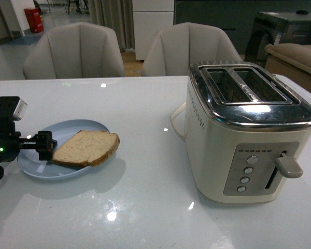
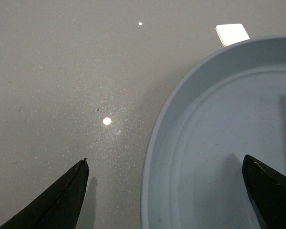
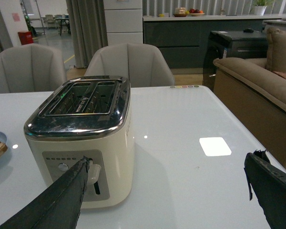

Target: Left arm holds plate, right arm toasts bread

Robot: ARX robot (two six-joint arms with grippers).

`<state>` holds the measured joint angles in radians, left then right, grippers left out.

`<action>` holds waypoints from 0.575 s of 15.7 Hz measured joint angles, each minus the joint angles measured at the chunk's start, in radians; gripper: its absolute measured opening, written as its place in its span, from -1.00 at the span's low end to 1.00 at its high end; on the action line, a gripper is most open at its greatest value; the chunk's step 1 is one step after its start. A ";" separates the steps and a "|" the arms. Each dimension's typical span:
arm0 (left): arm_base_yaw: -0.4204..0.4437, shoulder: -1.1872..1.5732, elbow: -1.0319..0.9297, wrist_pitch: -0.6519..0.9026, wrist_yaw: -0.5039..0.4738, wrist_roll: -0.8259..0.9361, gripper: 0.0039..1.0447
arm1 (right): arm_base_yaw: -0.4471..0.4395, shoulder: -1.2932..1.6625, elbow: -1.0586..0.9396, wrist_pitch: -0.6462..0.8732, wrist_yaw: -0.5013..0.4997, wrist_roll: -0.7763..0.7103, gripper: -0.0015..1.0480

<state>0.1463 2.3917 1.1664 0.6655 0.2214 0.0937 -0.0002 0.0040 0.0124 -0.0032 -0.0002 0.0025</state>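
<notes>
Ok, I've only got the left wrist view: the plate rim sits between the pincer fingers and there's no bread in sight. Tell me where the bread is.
Observer: The bread lies flat on the plate, on the side toward the toaster.
Operator: Good. Now report the right pincer.
Observer: The right pincer is open and holds nothing. It points past the toaster's right side.
</notes>
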 joint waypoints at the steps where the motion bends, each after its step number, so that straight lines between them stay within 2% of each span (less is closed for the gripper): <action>1: -0.001 0.008 0.009 0.002 0.000 -0.007 0.88 | 0.000 0.000 0.000 0.000 0.000 0.000 0.88; 2: -0.001 0.010 0.012 0.003 0.000 -0.011 0.83 | 0.000 0.000 0.000 0.000 0.000 0.000 0.88; 3: -0.002 0.012 0.013 0.005 -0.003 -0.016 0.63 | 0.000 0.000 0.000 0.000 0.000 0.000 0.88; 4: -0.006 0.015 0.014 0.008 -0.005 -0.036 0.18 | 0.000 0.000 0.000 0.000 0.000 0.000 0.88; 5: -0.009 0.015 0.014 0.012 -0.019 -0.056 -0.43 | 0.000 0.000 0.000 0.000 0.000 0.000 0.88; 6: 0.000 0.006 0.014 0.016 0.009 -0.089 -0.85 | 0.000 0.000 0.000 0.000 0.000 0.000 0.88; 7: 0.000 -0.003 0.014 0.016 0.006 -0.114 -0.95 | 0.000 0.000 0.000 0.000 0.000 0.000 0.88; 9: 0.000 -0.013 0.005 0.001 0.001 -0.134 -0.95 | 0.000 0.000 0.000 0.000 0.000 0.000 0.88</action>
<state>0.1463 2.3783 1.1717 0.6666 0.2222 -0.0402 -0.0002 0.0040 0.0124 -0.0032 -0.0002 0.0021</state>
